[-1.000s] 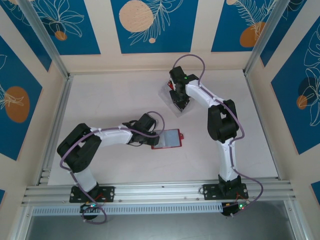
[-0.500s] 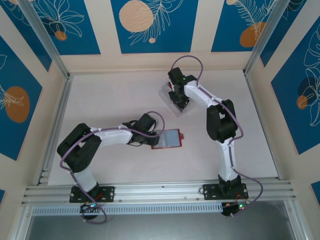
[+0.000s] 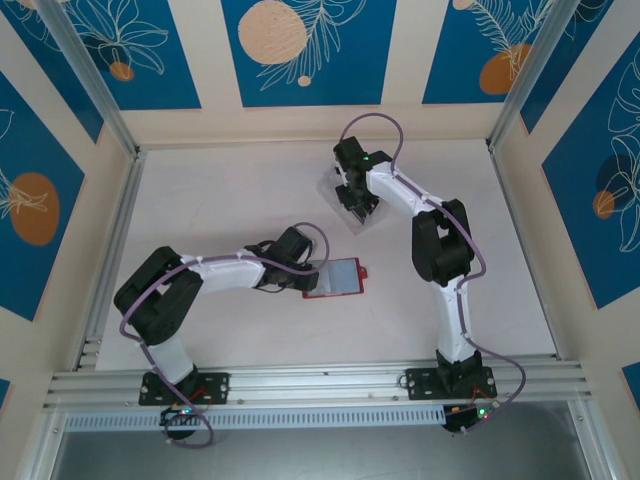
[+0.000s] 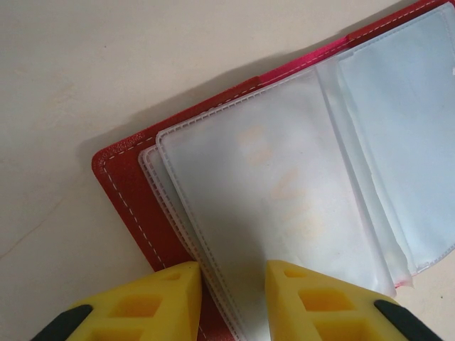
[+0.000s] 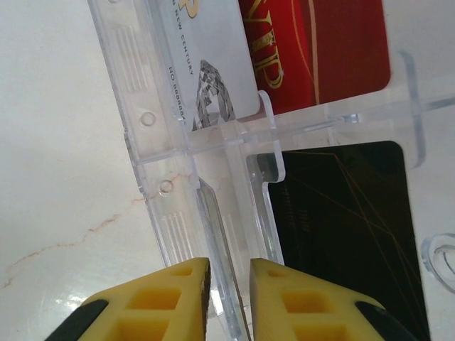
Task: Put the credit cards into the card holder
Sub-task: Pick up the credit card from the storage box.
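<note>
Slightly leftward over the tray [image 3: 357, 222] the right gripper [image 5: 229, 266] has been shifted, and its jaws have been narrowed. A thin upright card is seen between its yellow fingers [image 5: 163, 291]; whether it is pinched cannot be told. Just right of the fingertips a black card [image 5: 341, 234] lies behind a clear divider, with a red card [image 5: 327, 50] and a white card [image 5: 206, 57] in the compartments beyond. Well apart, nearer and to the left, the open card holder [image 3: 335, 278] lies flat on the table [image 3: 230, 200]. Its left edge is straddled by the left gripper [image 4: 233, 268], jaws partly apart, grip uncertain.
</note>
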`<state>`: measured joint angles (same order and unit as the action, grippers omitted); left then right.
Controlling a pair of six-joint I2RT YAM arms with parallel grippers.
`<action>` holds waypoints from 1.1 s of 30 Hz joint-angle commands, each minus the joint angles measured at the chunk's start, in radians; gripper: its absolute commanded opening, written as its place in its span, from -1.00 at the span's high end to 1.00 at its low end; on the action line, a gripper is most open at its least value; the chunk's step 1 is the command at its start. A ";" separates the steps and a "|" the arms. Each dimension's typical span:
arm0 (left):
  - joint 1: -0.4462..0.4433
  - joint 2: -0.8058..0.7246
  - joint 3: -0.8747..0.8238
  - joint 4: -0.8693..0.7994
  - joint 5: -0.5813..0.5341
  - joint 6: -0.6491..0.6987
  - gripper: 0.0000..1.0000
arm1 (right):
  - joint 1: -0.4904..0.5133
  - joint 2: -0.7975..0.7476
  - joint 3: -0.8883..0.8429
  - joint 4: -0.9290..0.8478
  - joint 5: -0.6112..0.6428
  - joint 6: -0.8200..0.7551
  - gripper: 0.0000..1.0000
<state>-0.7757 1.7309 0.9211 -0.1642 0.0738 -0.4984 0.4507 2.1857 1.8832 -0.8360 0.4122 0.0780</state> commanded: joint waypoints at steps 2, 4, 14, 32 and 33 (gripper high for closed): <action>-0.017 0.026 -0.028 -0.023 0.002 -0.006 0.43 | 0.005 0.013 0.034 -0.050 -0.022 -0.008 0.62; -0.016 0.024 -0.028 -0.023 0.001 -0.007 0.43 | 0.005 0.020 0.044 -0.064 -0.024 -0.009 0.62; -0.017 0.024 -0.025 -0.026 0.002 -0.008 0.44 | 0.006 0.033 0.071 -0.112 -0.027 -0.015 0.79; -0.017 0.024 -0.013 -0.037 0.010 -0.006 0.44 | -0.015 -0.035 0.183 -0.163 -0.162 -0.009 1.00; -0.017 0.024 -0.013 -0.037 0.009 -0.005 0.44 | -0.015 -0.069 0.152 -0.142 -0.180 0.001 1.00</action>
<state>-0.7757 1.7309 0.9211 -0.1642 0.0738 -0.4984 0.4427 2.1983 2.0663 -0.9787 0.3046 0.0601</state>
